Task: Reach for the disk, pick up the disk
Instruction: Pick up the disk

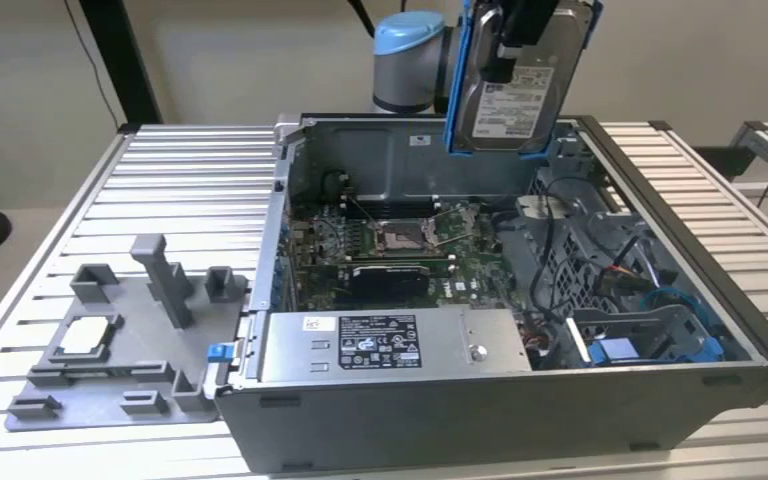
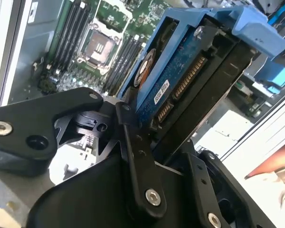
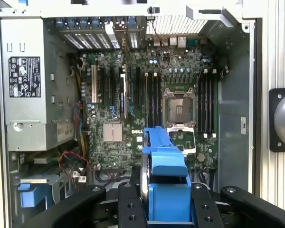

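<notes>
High above the open computer case, at its twelve o'clock, I see my gripper clamping one disk.

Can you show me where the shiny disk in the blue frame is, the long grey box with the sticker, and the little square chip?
Silver metal disk in blue plastic frame (image 1: 524,85), exterior view, on its white label.
Long grey metal box (image 1: 471,345), exterior view, on its bare top.
Small white-topped square chip (image 1: 87,335), exterior view, on its white top.

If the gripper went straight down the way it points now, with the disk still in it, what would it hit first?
Probably the motherboard in the open computer case: the gripper, shut on the disk, points down at it in the first wrist view. Depth is unclear, so the exact spot is uncertain.
</notes>
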Tool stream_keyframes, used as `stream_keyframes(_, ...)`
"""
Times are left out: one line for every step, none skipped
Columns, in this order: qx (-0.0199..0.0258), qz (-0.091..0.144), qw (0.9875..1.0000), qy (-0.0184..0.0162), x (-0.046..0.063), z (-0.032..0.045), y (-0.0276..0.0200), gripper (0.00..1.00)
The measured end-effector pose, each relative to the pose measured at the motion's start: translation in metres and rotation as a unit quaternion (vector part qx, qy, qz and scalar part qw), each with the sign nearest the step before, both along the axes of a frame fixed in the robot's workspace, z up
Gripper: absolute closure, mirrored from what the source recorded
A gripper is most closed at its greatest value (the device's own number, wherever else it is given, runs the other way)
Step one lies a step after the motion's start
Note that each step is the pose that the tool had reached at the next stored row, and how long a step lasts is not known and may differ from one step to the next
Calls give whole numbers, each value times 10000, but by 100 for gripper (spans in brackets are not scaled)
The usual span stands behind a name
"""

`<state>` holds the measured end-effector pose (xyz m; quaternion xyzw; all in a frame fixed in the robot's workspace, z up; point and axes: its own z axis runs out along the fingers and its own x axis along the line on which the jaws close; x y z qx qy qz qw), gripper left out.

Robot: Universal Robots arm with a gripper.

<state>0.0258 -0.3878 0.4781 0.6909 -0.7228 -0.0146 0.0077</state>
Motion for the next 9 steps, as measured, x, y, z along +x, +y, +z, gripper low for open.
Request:
stream_keyframes(0, 0, 10000, 0, 31, 0, -1, 100)
stream_keyframes(0, 0, 10000, 0, 62, 0, -3, 100)
stream_keyframes(0, 0, 10000, 0, 94, 0, -4, 100)
stream_keyframes(0, 0, 10000, 0, 128, 0, -6, 100)
stream_keyframes(0, 0, 10000, 0, 159, 0, -7, 100)
stream_keyframes(1, 0, 10000, 0, 191, 0, -9, 100)
stream_keyframes(0, 0, 10000, 0, 220, 0, -10, 100)
stream_keyframes(0, 0, 10000, 0, 252, 0, -11, 100)
stream_keyframes(0, 0, 10000, 0, 282, 0, -12, 100)
